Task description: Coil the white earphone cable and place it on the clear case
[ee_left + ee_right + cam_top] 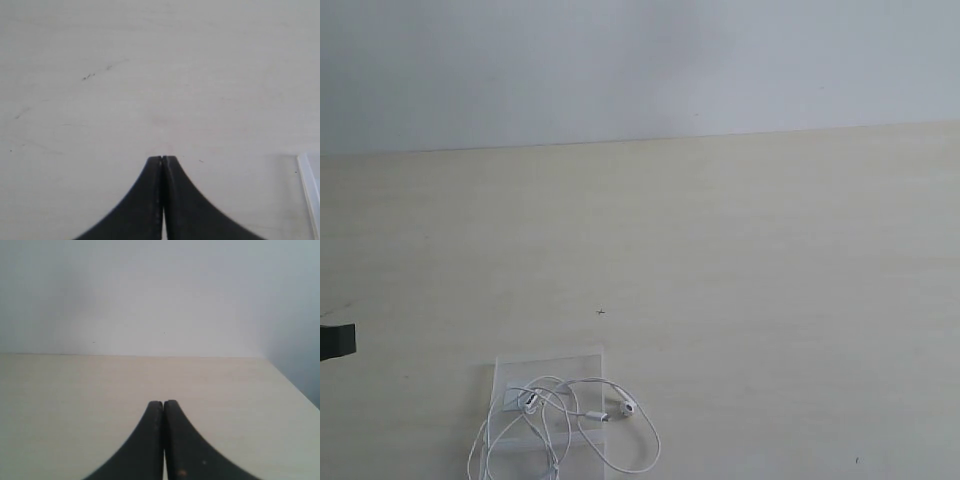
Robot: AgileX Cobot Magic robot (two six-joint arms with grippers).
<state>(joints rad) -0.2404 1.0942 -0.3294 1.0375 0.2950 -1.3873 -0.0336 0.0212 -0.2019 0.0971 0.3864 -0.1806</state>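
Observation:
The white earphone cable [582,420] lies in loose loops over the clear case [520,370] at the table's near edge in the exterior view; its earbuds [631,406] rest on and beside the case. A sliver of the case's clear edge [310,187] shows in the left wrist view. My left gripper [163,158] is shut with nothing between its fingers, over bare table. My right gripper [163,402] is shut and empty too, above the table and facing the wall. Only a black bit of the left arm [337,341] shows in the exterior view.
The pale wooden table [720,250] runs back to a white wall [640,60]. In the right wrist view the table meets a side wall at the right.

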